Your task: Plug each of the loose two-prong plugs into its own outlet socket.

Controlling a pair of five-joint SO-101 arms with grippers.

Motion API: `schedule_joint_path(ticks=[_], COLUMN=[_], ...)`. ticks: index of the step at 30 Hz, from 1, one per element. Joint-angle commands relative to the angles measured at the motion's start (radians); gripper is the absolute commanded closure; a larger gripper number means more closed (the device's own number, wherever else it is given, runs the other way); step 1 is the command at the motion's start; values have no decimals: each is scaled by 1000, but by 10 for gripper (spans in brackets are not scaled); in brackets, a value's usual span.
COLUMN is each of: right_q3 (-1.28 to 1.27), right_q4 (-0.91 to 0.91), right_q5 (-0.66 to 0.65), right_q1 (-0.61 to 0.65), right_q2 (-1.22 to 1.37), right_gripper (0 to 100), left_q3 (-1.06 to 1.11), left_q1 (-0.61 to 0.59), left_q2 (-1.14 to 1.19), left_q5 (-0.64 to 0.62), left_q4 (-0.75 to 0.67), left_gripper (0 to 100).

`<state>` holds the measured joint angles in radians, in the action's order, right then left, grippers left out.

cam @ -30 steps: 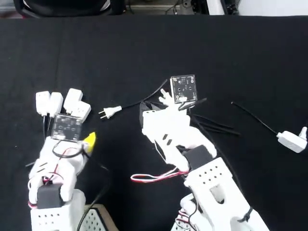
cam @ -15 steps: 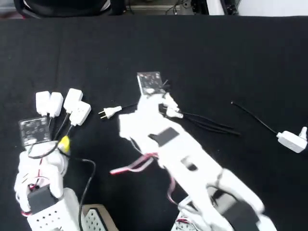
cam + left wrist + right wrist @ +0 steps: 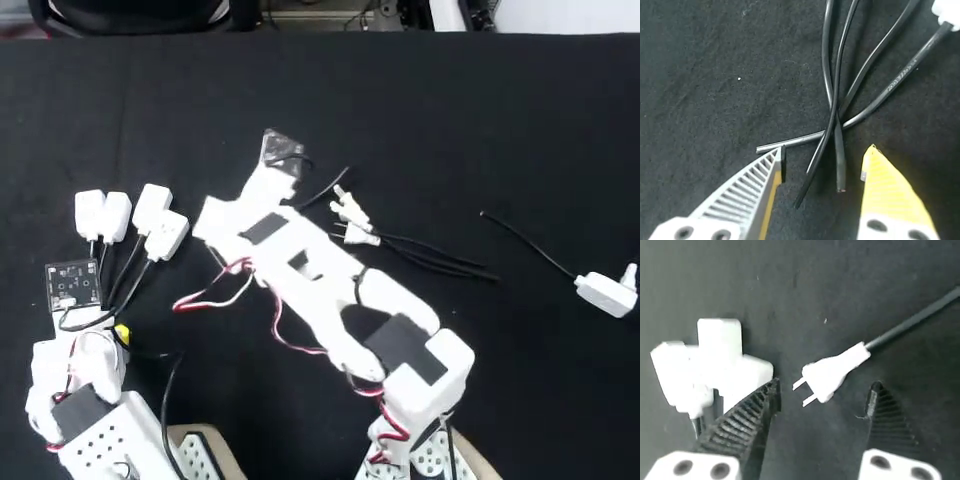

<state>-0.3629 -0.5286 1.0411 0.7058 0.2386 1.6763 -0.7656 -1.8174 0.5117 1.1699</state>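
Observation:
A white two-prong plug (image 3: 832, 374) on a black cord lies flat between the open black fingers of my right gripper (image 3: 824, 385), prongs toward the white outlet sockets (image 3: 710, 365). In the high view the right arm (image 3: 300, 265) stretches across the table toward the four sockets (image 3: 130, 220) and covers that plug. Two more loose plugs (image 3: 352, 222) lie mid-table behind the arm. My left gripper (image 3: 824, 151) is open, one grey finger and one yellow, over the cut ends of the sockets' black cords (image 3: 837, 125); it holds nothing.
A separate white socket (image 3: 606, 292) with a thin black cord sits at the far right. Black cords (image 3: 440, 258) trail right from the middle plugs. The left arm's base (image 3: 85, 415) is at the front left, on the black cloth (image 3: 450, 110).
The right arm has swung left from the middle plugs to the plug beside the sockets. The left arm has drawn back from the sockets toward the front edge.

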Motion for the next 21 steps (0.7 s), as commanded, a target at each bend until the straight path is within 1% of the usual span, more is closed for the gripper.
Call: schedule_joint_path(ticks=[1, 7, 13, 18, 21], right_q3=[61, 120, 340, 453, 499], right_q4=[-2, -15, -206, -299, -354], right_q5=[133, 147, 152, 141, 89], right_q1=[-49, -52, -52, -40, -40], right_q2=[5, 105, 272, 360, 386], right_gripper=[723, 727, 845, 910, 953], left_q3=[13, 13, 13, 13, 13], left_q1=[-1, -1, -1, -1, -1], left_q2=[-6, -6, -6, -6, -6], left_q5=[8, 8, 8, 8, 8], left_q4=[6, 8, 20, 20, 20], left_gripper=[747, 747, 747, 747, 747])
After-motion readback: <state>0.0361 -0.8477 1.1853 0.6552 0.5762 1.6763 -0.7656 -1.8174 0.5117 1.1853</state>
